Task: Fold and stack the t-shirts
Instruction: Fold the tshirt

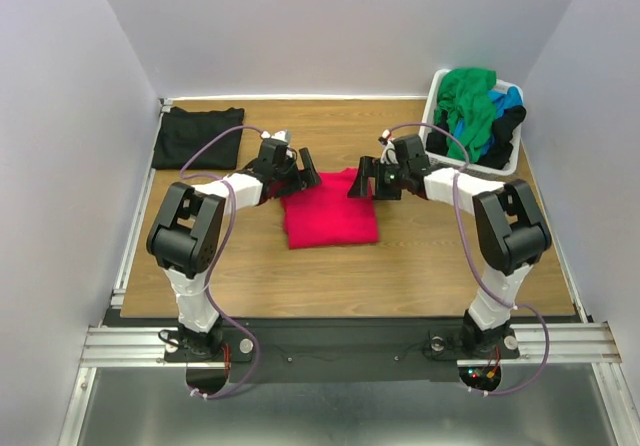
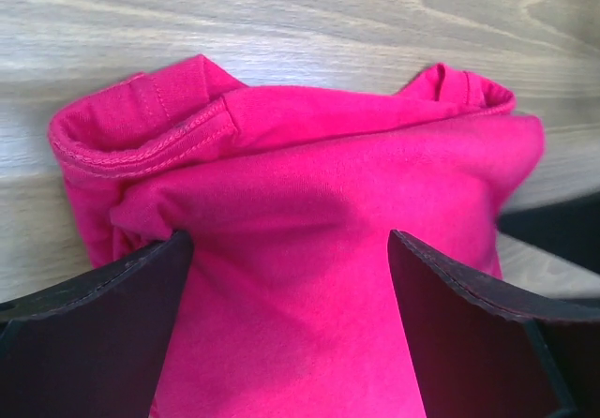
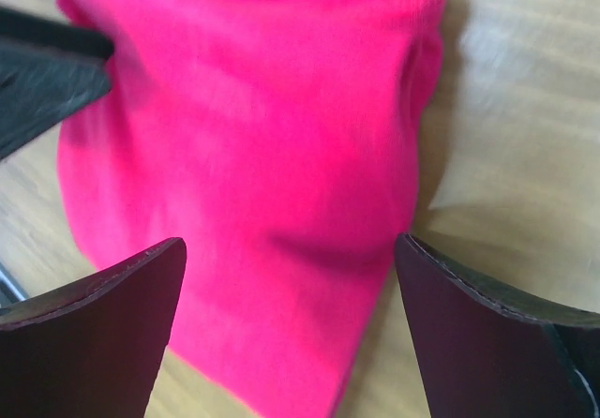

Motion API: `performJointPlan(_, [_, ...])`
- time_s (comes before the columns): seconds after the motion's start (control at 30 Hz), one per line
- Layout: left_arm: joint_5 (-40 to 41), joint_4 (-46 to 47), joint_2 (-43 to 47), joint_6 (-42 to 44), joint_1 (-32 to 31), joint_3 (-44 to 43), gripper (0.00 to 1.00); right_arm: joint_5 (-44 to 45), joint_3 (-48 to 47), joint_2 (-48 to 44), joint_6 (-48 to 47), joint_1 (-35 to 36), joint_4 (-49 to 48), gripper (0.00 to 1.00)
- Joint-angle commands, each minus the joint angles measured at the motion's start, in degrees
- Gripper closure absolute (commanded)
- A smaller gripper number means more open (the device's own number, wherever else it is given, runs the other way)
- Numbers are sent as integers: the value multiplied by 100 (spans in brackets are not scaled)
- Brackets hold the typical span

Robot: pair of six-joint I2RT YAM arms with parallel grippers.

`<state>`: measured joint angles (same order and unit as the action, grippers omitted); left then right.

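Observation:
The pinkish-red t-shirt (image 1: 330,214) lies folded into a small rectangle mid-table; it fills the left wrist view (image 2: 309,249) and the right wrist view (image 3: 262,174). My left gripper (image 1: 303,173) is open just above its far left corner, cloth showing between the spread fingers (image 2: 103,334). My right gripper (image 1: 366,181) is open at its far right corner, fingers (image 3: 94,334) apart over the cloth and holding nothing. A folded black t-shirt (image 1: 198,136) lies at the far left. Green (image 1: 470,101), blue (image 1: 505,101) and black (image 1: 505,126) shirts fill the basket.
The white laundry basket (image 1: 440,91) stands at the far right corner of the wooden table (image 1: 420,266). Grey walls close in the table on three sides. A metal rail (image 1: 130,236) runs along the table's left edge.

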<state>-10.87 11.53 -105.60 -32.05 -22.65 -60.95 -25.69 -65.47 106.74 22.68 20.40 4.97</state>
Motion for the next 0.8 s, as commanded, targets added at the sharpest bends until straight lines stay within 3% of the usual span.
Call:
performJointPlan(0.0, [323,-625,416,85,33,-330,1,240,113,-732,-53,69,48,1])
performJointPlan(0.13, [568,-766,1381,50,7,-111,1,337,376,-1549,131,69,56,0])
performJointPlan(0.33, [1473,-1144,2385,-196,7,899,1,1073,1439,-2938,614,69,162,0])
performJointPlan(0.57, [1281,-663,2483,-451,7,1831,1,1559,2503,-4195,1090,69,425,0])
performJointPlan(0.7, [1298,-441,2124,-495,7,1745,3,1558,2671,-4512,1151,69,557,0])
performJointPlan(0.77, [1211,-371,1729,-504,-2,1596,9,1541,2715,-4600,1186,69,575,0])
